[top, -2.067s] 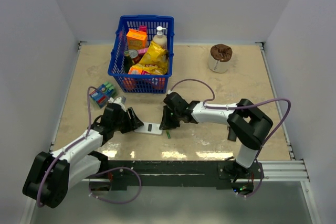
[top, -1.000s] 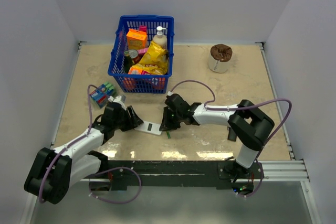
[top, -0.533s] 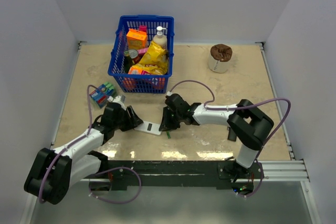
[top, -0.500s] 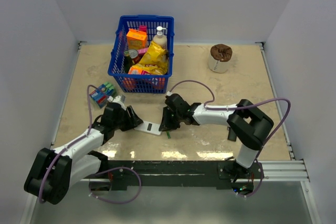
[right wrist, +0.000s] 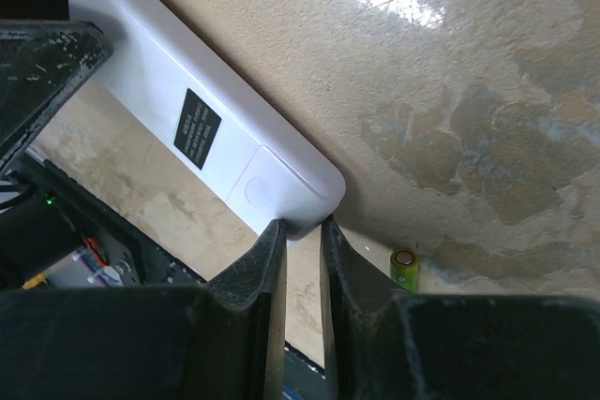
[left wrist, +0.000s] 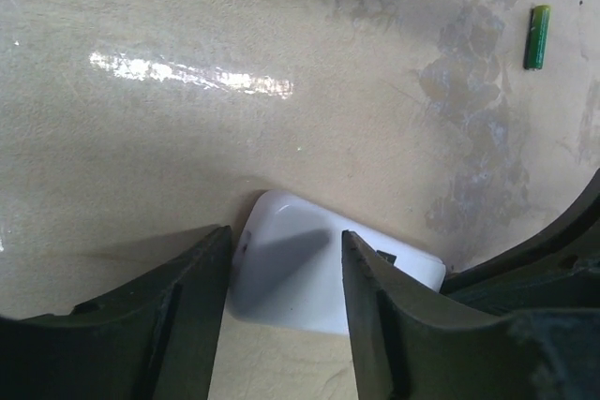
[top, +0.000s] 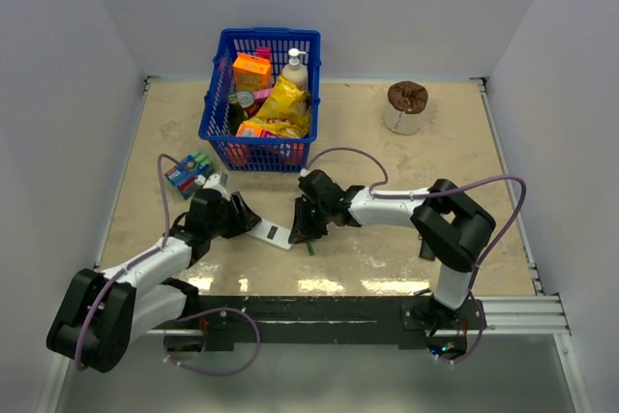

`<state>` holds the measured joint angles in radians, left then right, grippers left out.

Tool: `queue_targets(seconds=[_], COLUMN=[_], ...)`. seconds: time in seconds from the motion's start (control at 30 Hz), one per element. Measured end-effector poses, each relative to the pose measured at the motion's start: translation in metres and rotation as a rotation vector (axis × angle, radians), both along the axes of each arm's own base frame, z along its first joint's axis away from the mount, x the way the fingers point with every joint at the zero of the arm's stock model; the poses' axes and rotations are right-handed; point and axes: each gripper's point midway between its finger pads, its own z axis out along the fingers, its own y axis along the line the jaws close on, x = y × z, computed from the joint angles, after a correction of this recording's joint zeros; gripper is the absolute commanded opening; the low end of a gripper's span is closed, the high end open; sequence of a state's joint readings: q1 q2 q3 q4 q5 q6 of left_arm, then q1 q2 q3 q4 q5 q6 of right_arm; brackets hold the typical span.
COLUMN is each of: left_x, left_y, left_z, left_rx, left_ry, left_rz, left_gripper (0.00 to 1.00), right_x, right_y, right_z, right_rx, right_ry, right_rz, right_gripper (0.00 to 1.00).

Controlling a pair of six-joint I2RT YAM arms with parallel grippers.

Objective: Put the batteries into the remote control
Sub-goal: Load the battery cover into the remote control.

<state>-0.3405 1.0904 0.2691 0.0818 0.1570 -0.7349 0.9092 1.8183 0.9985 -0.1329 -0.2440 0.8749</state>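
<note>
The white remote control (top: 271,232) lies flat near the table's front, its dark label (right wrist: 197,128) facing up. My left gripper (top: 244,219) is at its left end with the jaws apart, straddling the rounded end (left wrist: 309,269). My right gripper (top: 295,229) has its jaws nearly together, and the fingertips (right wrist: 272,236) have the corner of the remote's other rounded end between them. One green battery (top: 310,248) lies loose on the table just in front of the right gripper; it also shows in the right wrist view (right wrist: 405,269) and the left wrist view (left wrist: 536,37). A small bundle of blue and green cells (top: 190,172) sits at the left.
A blue basket (top: 215,103) full of groceries stands at the back, just behind both grippers. A white roll with a brown top (top: 406,106) stands at the back right. A slim dark object (top: 427,244) lies by the right arm's elbow.
The right gripper has moved slightly left against the remote's end. The remote and the left gripper have shifted a little left and away from me.
</note>
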Motion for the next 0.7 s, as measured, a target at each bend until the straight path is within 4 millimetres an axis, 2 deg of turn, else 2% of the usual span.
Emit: queue_targets(seconds=[0.07,0.1,0.17,0.2,0.27,0.3,0.37,0.4,0.47,0.57,0.63,0.7], left_x=[0.001,0.001,-0.002,-0.004,-0.009,-0.012,-0.017,-0.018,-0.016,-0.008,0.000,0.006], left_y=[-0.001,-0.002,-0.001,-0.001,-0.002,-0.003,-0.001,0.001,0.006,0.014,0.018,0.022], left_z=[0.004,0.007,0.010,0.012,0.014,0.015,0.017,0.018,0.024,0.043,0.061,0.076], left_rx=[-0.009,-0.014,-0.014,-0.013,-0.010,-0.006,0.015,0.030,0.061,0.101,0.118,0.125], left_ry=[-0.011,-0.017,-0.016,-0.013,0.002,0.009,0.036,0.048,0.057,0.025,-0.019,-0.064], left_rz=[0.000,-0.002,-0.002,-0.005,-0.014,-0.021,-0.024,-0.019,0.003,0.033,0.059,0.082], left_gripper=[0.68,0.75,0.79,0.85,0.91,0.99,1.00,1.00,1.00,1.00,1.00,1.00], right_x=[0.001,0.001,0.002,0.003,0.005,0.008,0.014,0.017,0.026,0.039,0.046,0.050], right_y=[0.000,0.001,0.001,0.001,0.000,-0.001,-0.005,-0.008,-0.017,-0.034,-0.050,-0.061], right_z=[0.002,0.004,0.006,0.007,0.012,0.017,0.036,0.049,0.078,0.117,0.140,0.154], right_rx=[0.000,-0.003,-0.014,-0.023,-0.037,-0.040,-0.041,-0.036,-0.029,-0.027,-0.032,-0.035], right_ry=[-0.010,-0.023,-0.059,-0.085,-0.131,-0.161,-0.230,-0.270,-0.354,-0.468,-0.538,-0.582], right_rz=[-0.003,-0.004,-0.009,-0.015,-0.020,-0.026,-0.039,-0.050,-0.079,-0.129,-0.161,-0.174], right_gripper=[0.12,0.19,0.27,0.34,0.41,0.48,0.57,0.64,0.73,0.76,0.72,0.70])
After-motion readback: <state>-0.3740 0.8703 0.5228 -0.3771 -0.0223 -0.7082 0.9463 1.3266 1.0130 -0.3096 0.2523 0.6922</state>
